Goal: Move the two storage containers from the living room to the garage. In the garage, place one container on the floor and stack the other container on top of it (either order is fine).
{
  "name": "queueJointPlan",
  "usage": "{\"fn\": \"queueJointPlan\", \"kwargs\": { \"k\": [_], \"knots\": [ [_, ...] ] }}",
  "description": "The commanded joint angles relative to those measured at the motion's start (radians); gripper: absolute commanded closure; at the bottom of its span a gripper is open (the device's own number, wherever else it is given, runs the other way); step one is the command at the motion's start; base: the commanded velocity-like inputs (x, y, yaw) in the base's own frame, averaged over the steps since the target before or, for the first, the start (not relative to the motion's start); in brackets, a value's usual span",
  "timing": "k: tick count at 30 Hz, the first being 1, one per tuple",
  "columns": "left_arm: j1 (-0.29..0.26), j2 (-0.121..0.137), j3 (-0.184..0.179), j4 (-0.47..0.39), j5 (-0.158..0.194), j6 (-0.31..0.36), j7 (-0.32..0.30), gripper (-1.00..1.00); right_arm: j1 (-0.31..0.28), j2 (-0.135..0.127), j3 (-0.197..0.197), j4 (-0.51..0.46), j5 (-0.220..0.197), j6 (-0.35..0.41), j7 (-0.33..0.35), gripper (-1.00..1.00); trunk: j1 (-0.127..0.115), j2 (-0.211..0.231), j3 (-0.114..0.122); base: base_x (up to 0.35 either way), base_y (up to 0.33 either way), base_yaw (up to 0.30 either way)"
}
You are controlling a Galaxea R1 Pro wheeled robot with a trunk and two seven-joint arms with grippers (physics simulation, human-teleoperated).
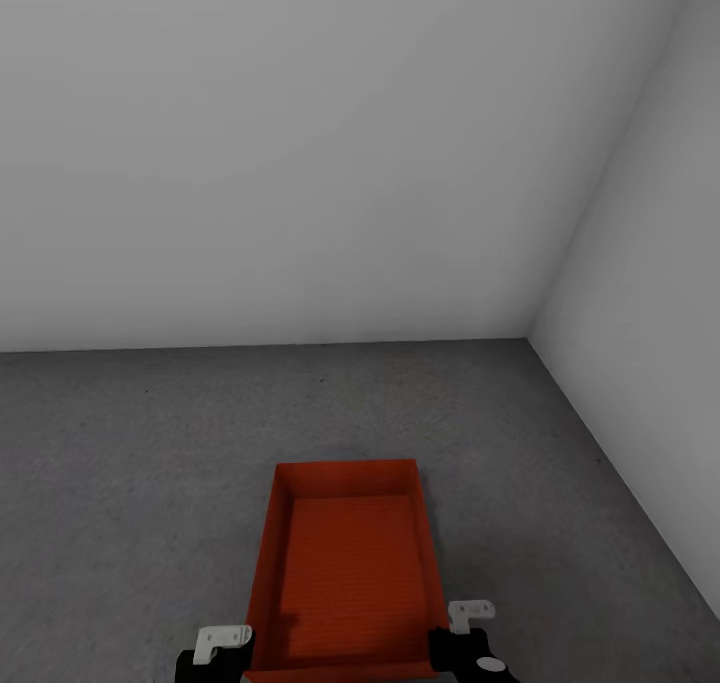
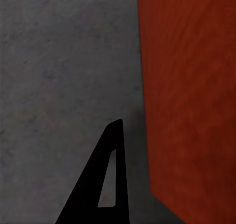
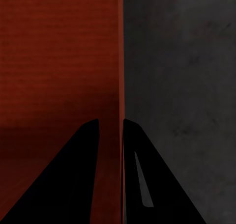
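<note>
Here the right pincer is pinched on the thin right wall of the orange-red storage container, one finger inside and one outside. The left pincer is beside the bin's left wall; I cannot tell if it grips. The bin is over the garage's grey concrete floor, near the corner. Lower it flat and slowly, then let go.

Head view high, facing corner; wrist views close alongside container walls; floor shared.
</note>
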Motion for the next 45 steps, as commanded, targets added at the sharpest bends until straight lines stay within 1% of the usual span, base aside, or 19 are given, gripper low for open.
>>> {"fn": "queueJointPlan", "kwargs": {
  "k": [1,12,13,15,20,45],
  "knots": [
    [0.0,0.0,0.008,0.001,0.003,-0.003,0.001,1.0,-0.001,0.0,-0.005,0.0,0.002,-0.003,-0.006,1.0,0.0,0.0,-0.001,-0.002,0.0,0.0],
    [0.0,0.0,0.008,0.001,0.003,-0.003,0.001,1.0,-0.001,0.0,-0.005,0.0,0.002,-0.003,-0.006,1.0,0.0,0.0,-0.001,-0.002,0.0,0.0],
    [0.0,0.004,0.008,-0.006,0.003,-0.007,0.001,1.0,-0.001,0.0,-0.005,0.0,0.002,-0.004,-0.006,1.0,0.0,0.0,-0.001,-0.001,0.0,0.0],
    [0.0,0.012,0.008,-0.019,0.003,-0.016,0.001,1.0,-0.002,0.0,-0.003,0.0,0.002,-0.043,-0.006,1.0,0.0,0.0,-0.001,0.0,0.0,0.0],
    [0.0,0.019,0.008,-0.03,0.004,-0.024,0.002,1.0,-0.002,0.0,-0.001,0.0,0.002,-0.077,-0.005,1.0,0.0,0.0,-0.001,0.0,0.0,0.0],
    [0.0,0.02,0.008,-0.033,0.004,-0.026,0.002,1.0,-0.002,0.0,-0.001,0.0,0.002,-0.084,-0.005,1.0,0.0,0.0,-0.001,0.0,0.0,0.0]
  ]
}}
